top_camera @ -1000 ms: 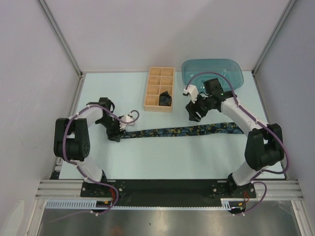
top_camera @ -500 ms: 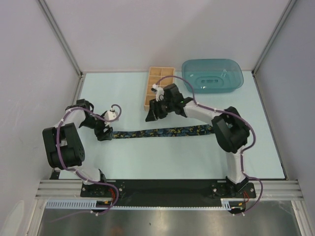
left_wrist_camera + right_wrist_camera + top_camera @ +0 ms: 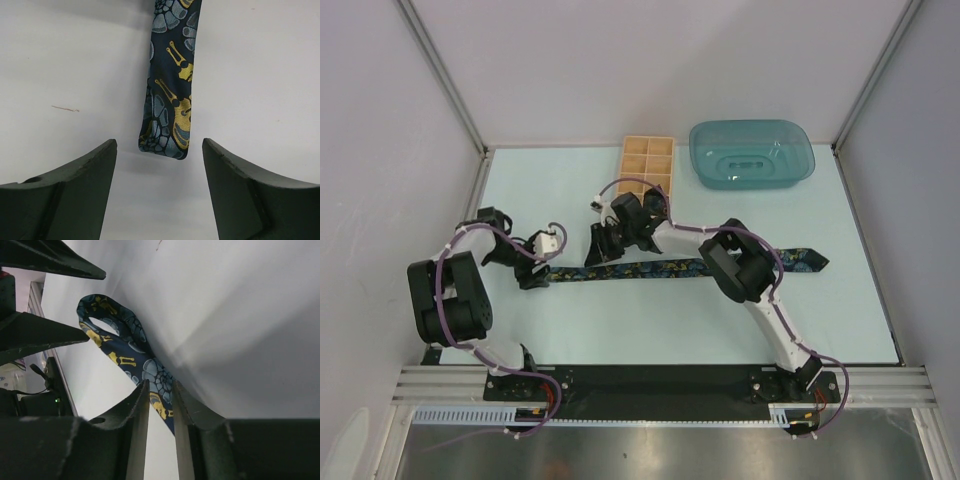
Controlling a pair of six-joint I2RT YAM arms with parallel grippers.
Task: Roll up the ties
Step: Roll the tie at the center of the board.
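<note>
One dark navy tie (image 3: 660, 268) with a blue-yellow pattern lies stretched left to right across the table, its wide end at the right (image 3: 810, 260). My left gripper (image 3: 532, 272) is open at the tie's narrow left end. In the left wrist view that end (image 3: 172, 100) lies just ahead of the gap between my open fingers (image 3: 159, 145). My right gripper (image 3: 597, 250) reaches far left and is closing on the tie (image 3: 120, 347) a little right of that end. In the right wrist view the strip passes between its jaws (image 3: 161, 385) and curls into a small loop beyond them.
A compartmented wooden box (image 3: 648, 165) stands at the back centre, its near part hidden by my right arm. A teal plastic tray (image 3: 752, 155) sits at the back right. My left fingers (image 3: 50, 262) show close to the loop in the right wrist view.
My right arm has swung left, from beside the tray to the tie's left part, and is closing on it. The left gripper shifted slightly left. The tie's wide end now shows.
</note>
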